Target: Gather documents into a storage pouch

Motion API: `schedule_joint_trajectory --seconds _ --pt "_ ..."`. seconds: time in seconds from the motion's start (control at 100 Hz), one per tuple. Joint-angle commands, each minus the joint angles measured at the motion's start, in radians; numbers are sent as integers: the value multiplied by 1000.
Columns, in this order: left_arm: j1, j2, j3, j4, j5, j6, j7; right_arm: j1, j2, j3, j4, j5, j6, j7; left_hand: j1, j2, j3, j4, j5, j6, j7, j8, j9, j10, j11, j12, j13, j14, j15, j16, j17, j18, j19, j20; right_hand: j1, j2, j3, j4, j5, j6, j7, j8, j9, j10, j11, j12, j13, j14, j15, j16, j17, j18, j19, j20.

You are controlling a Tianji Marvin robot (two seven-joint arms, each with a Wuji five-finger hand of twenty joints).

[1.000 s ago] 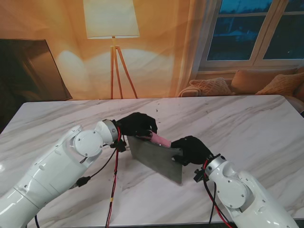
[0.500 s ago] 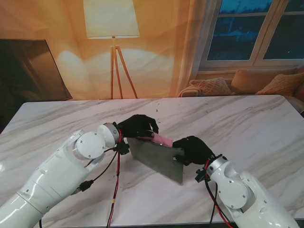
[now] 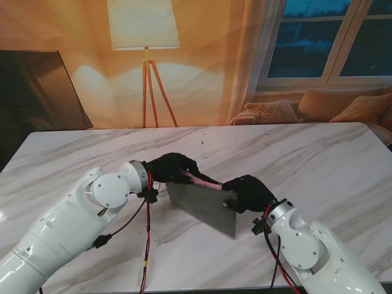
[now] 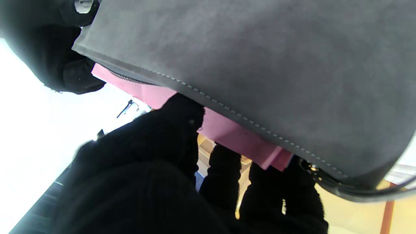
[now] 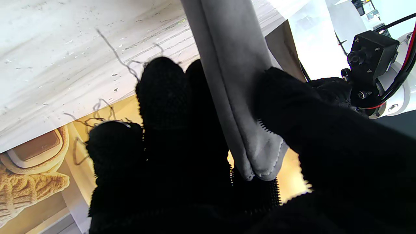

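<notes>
Your right hand (image 3: 247, 192) is clenched on one end of the flat grey suede pouch (image 3: 203, 206). In the right wrist view you can see the thumb on one side of the grey cloth and the fingers (image 5: 162, 107) on the other side, so the pouch is pinched between them. It looks like you hold it this way so the pouch stands up on its edge and does not flop over. Its low corner seems to rest on the white marble counter (image 3: 318, 153), nearer to me, but I cannot be sure it touches.

Your left hand (image 3: 172, 168) is open around the thin pink paper document (image 3: 203, 179). The pink sheet sits at the open top of the pouch, between your two hands. In the left wrist view the pink sheet (image 4: 224, 128) goes under the stitched grey edge, right by the zip, so part of it is already inside. The rest still sticks out, with the dark fingers (image 4: 175, 130) around it. I think your hand is at its far end so you can push it the rest of the way in.

Now count. There is one pouch. There is one pink document that I can see. I cannot tell if other papers are already inside the pouch. There are two hands, and both are busy.
</notes>
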Motion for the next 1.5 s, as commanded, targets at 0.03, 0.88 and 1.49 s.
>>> schedule_joint_trajectory --seconds 0.03,0.88,1.49 --pt "7 4 -8 -3 -4 -2 -12 -1 -1 2 -7 -1 7 13 -52 -19 -37 12 -52 13 -88 11 -87 15 -18 -53 -55 12 -50 -29 -9 12 -78 -21 -5 34 28 37 1 -64 67 1 -4 12 16 7 -8 -34 -7 13 -6 -14 20 17" --pt "38 5 -63 -31 128 -7 70 0 0 -4 -7 2 -7 15 93 33 -76 3 59 27 98 9 224 29 113 523 200 75 329 223 119 32 217 107 -7 36 27 36 3 -67 72 0 -2 11 21 6 -8 -34 -6 14 -5 -15 20 20" --pt "30 29 -44 -42 50 -8 -63 0 -2 -6 -5 1 -2 9 -96 267 -265 93 100 130 -128 20 -245 39 -26 87 -183 -4 -94 54 -31 -11 -430 124 -9 41 25 36 4 -67 73 0 -4 11 22 4 -9 -32 -5 14 -5 -15 20 21"
